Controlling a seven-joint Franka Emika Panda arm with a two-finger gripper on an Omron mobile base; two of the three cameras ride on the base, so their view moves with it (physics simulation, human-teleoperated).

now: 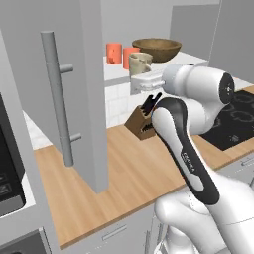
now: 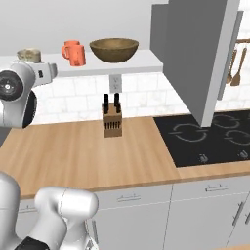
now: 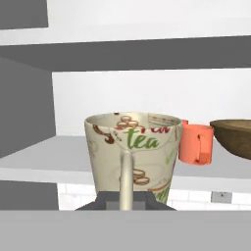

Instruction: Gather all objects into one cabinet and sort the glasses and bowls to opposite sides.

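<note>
Mug: beige, printed "tea", upright, handle turned toward the hand camera. Pinched by that handle between the fingertips of the gripper, pressed near together on it. Seen in the left base view at the front edge of the pale shelf; whether resting on it or held just above, not determinable.

Two orange mugs: upright on the same shelf, just beside each other, behind the mug. From the right, standing between mug and bowl.

Wooden bowl: wide, dark brown, upright on the shelf, near the orange mugs, toward the cooktop side.

Cabinet door: grey, swung open, long bar handle facing out.

Judged step: setting the mug down inside the cabinet with the other items. Best done by keeping the mug level, lowering until its base sat fully on the shelf and well back from the edge, then parting the fingers and withdrawing straight along the handle line, clear of the door. Placement advised on the orange mug side, away from the bowl, leaving the glasses and bowl at opposite ends.

Below: knife block on the wooden counter, black cooktop alongside.
</note>
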